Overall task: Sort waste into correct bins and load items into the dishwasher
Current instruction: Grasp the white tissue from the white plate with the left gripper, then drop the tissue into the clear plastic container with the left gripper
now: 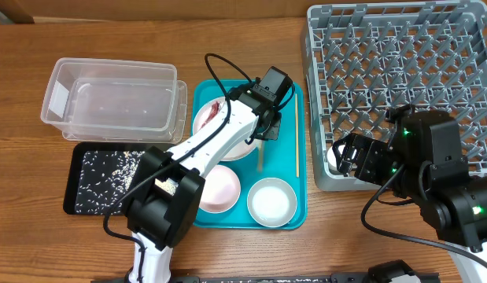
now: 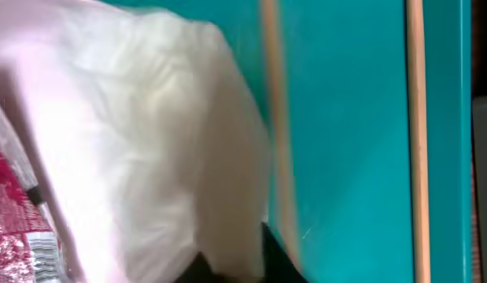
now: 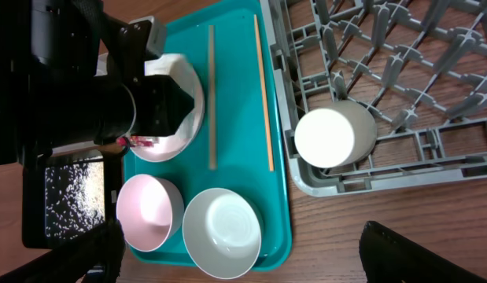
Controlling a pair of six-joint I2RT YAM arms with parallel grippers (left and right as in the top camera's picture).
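Probably sorting waste: left pincer (image 1: pixel 261 132) over large plate (image 3: pixel 171 146), nearly closed; wrapper (image 1: pixel 214 110) at its 10 o'clock needs grasping next. Right pincer (image 1: pixel 349 157) wide open, empty.

Left wrist view: blurred. The left arm (image 1: pixel 215 140) covers much of the large round white plate (image 1: pixel 201 126); the grey plastic dish rack (image 1: pixel 400 71) is cropped.

Brown wooden table (image 1: pixel 23 236), visible grain, even light
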